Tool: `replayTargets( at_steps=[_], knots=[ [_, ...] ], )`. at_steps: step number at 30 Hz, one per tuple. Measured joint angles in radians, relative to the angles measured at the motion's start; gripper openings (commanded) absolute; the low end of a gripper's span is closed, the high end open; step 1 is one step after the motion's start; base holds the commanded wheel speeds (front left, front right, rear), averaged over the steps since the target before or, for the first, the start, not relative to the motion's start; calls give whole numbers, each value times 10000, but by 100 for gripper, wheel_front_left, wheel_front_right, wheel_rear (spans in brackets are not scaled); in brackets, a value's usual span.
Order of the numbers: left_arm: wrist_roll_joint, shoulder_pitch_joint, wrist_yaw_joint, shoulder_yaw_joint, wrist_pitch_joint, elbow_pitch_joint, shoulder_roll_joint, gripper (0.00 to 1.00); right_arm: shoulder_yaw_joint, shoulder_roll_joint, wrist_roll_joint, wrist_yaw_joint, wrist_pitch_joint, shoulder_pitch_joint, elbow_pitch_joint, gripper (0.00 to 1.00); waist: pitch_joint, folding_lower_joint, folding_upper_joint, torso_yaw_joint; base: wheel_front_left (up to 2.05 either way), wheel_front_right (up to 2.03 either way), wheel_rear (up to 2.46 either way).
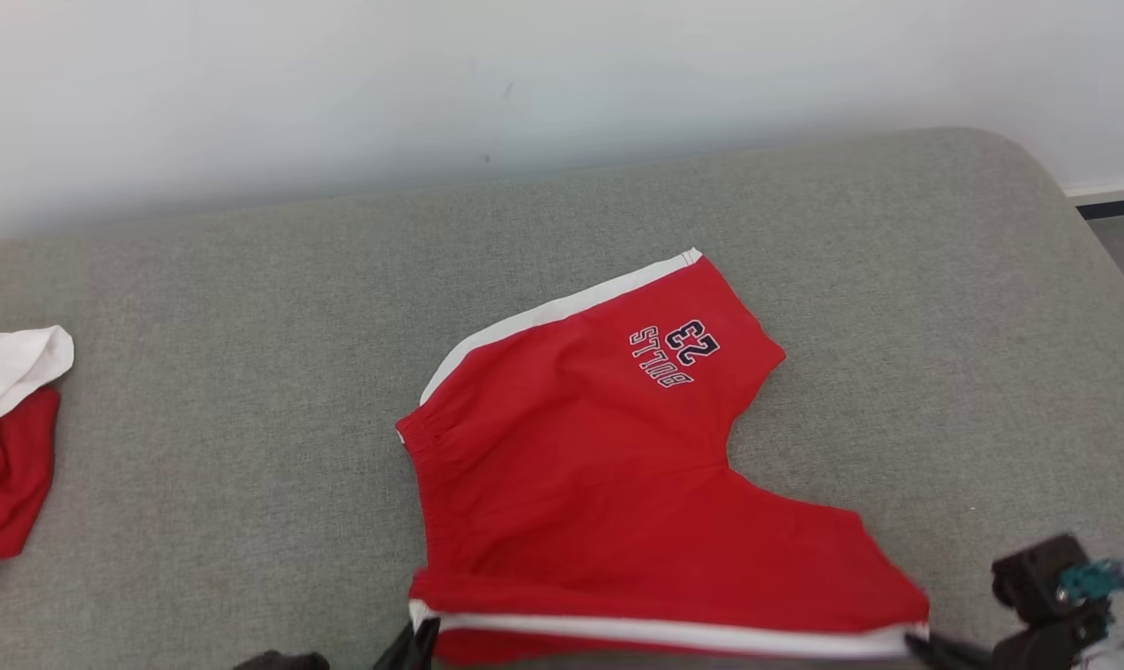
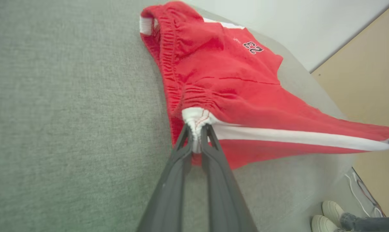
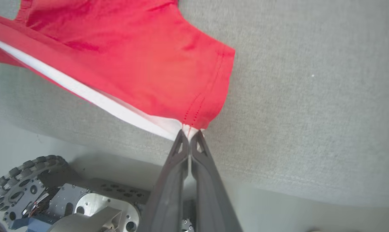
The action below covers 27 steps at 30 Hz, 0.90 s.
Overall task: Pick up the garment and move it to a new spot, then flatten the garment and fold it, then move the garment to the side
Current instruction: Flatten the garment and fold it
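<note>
The garment (image 1: 599, 484) is a pair of red shorts with white side stripes and a "BULLS 23" print, spread on the grey cushion. My left gripper (image 1: 422, 637) is shut on the white stripe end at the waistband corner (image 2: 196, 120), near the front edge. My right gripper (image 1: 916, 642) is shut on the leg hem corner (image 3: 189, 129) at the other end of the same stripe. The near edge of the garment (image 2: 278, 135) is stretched between the two grippers and lifted a little off the cushion (image 3: 294, 112).
Another red and white cloth (image 1: 8, 437) lies at the cushion's far left. A white wall runs behind the grey cushion (image 1: 246, 326). A person's white shoes (image 2: 326, 216) stand on the floor beside it. My wheeled base (image 3: 69, 199) sits below the front edge.
</note>
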<state>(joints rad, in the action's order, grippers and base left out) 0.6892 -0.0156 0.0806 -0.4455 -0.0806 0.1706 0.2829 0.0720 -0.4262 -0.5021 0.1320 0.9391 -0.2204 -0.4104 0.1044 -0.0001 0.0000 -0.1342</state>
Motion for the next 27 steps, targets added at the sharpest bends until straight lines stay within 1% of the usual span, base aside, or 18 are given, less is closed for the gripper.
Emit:
replayTargets(
  at_steps=[4, 7, 12, 20, 27],
  knots=[
    [54, 340, 73, 12, -245, -470, -222, 0, 155, -474, 176, 0, -575, 863, 148, 0, 77, 2, 0, 52, 0, 0, 0],
    [67, 786, 90, -23, -247, -504, -372, 0, 414, -828, 267, 0, -1074, 1825, 495, 0, 169, 2, 0, 113, 0, 0, 0],
    [61, 1729, 52, -13, -320, -44, -796, 0, 988, -1206, 305, 0, -1743, 3513, 1680, 0, 376, 2, 1, 281, 0, 0, 0],
    [-188, 3293, -372, 125, -639, 746, -1396, 0, 2159, -1532, 286, 0, -2794, 6230, 3641, 0, 945, 3, 1, 571, 0, 0, 0],
    [-376, 4430, -635, 107, -617, 1289, -1647, 0, 2901, -1572, 284, 0, -3779, 8296, 5392, 0, 1488, 3, 1, 862, 0, 0, 0]
  ],
)
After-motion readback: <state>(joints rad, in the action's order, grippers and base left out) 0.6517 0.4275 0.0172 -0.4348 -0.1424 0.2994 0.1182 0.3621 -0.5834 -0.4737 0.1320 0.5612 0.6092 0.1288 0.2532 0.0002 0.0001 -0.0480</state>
